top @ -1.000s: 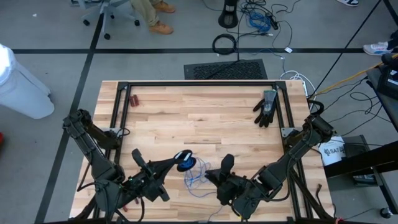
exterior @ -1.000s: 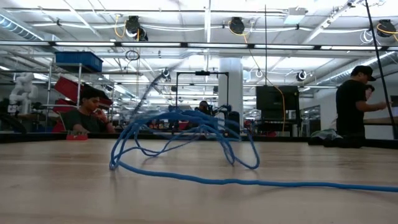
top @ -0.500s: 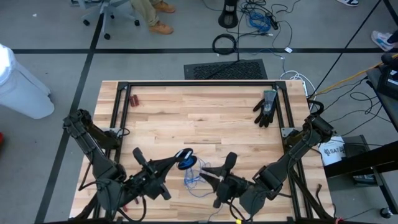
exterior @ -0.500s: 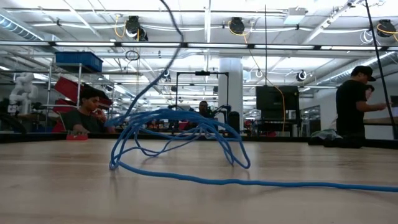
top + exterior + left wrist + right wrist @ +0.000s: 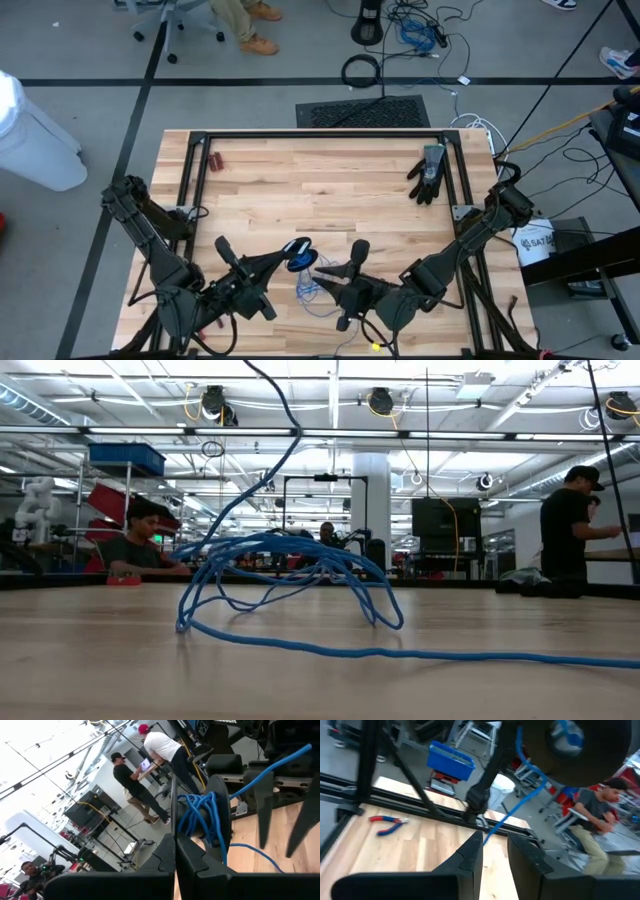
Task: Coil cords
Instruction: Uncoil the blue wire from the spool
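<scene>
The cords [image 5: 312,283], a thin blue cable, lie in loose loops on the near-centre of the wooden tabletop [image 5: 300,190], between the two arms. Part of the cable is bunched into a tight blue bundle at the tip of the left gripper [image 5: 283,262].

From tabletop height we see the tangle [image 5: 290,555] arching up off the wood. One strand trails flat away to the side and another climbs steeply out of the top of the picture.

The left wrist view shows the left gripper [image 5: 175,837] with its jaws clenched together and the wound bundle [image 5: 200,817] sitting right at their tips. A taut strand runs on from there between the other arm's two dark fingers.

The right gripper [image 5: 350,285] faces the left one from just across the loops. In its own wrist view [image 5: 494,842] the jaws stand a little apart, released rather than pinching. The blue strand [image 5: 512,817] passes through the gap between them and slants away above the tabletop.

Well apart from the work, a black glove [image 5: 428,172] rests near the far right corner of the tabletop. Red-handled pliers [image 5: 387,822] lie on the wood beside the black frame rail.

Beyond the tabletop, a person [image 5: 140,540] sits at a bench. Another person [image 5: 570,525] stands to the side in dark clothes.
</scene>
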### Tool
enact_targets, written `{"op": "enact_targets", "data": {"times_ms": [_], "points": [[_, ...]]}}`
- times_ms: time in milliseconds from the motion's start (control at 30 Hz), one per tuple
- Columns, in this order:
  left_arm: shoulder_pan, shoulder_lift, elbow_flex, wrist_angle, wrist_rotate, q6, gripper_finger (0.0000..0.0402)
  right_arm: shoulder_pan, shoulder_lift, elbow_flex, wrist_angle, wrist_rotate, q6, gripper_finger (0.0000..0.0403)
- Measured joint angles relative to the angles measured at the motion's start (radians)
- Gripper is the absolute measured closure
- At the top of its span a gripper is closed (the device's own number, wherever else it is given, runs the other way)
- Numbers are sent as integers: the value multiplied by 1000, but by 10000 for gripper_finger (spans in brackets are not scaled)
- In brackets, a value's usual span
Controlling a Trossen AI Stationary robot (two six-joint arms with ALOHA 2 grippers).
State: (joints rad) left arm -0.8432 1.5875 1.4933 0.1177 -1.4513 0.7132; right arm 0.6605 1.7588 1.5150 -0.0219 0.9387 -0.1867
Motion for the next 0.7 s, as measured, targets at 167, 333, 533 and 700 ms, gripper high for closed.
{"op": "enact_targets", "data": {"times_ms": [167, 333, 533, 700], "points": [[0, 0, 0, 0, 1, 0, 401, -1, 0, 0, 3, -29, 6, 317], [0, 0, 0, 0, 8, 0, 401, -6, 0, 0, 3, -29, 5, 276], [0, 0, 0, 0, 8, 0, 401, -28, 0, 0, 3, -79, 31, 223], [0, 0, 0, 1, 8, -1, 401, -51, 4, 0, 5, -140, 36, 208]]}}
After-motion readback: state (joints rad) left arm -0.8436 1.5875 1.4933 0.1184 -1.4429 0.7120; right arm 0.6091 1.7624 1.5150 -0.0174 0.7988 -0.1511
